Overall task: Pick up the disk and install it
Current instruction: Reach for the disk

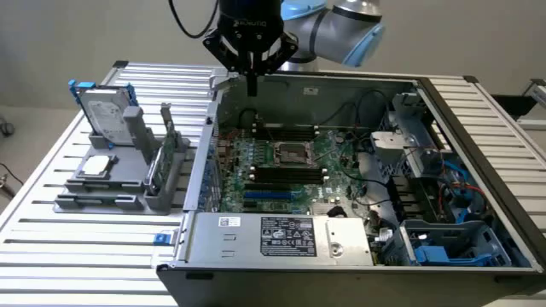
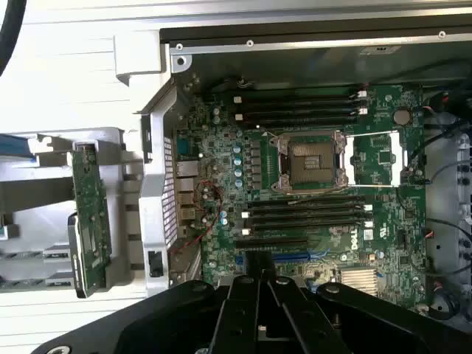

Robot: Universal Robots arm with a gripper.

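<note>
Arm [image 1: 341, 29] comes in from the far edge of the exterior view. I note the gripper [image 1: 252, 88] pointing straight down, its black fingers [image 2: 243, 310] pressed together, tips meeting.

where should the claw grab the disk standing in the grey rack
Probably its upper part, from above, pinching the two flat faces: the disk stands nearly upright in the grey rack, lower end tucked into it, blue-framed top edge free and facing up.
</note>
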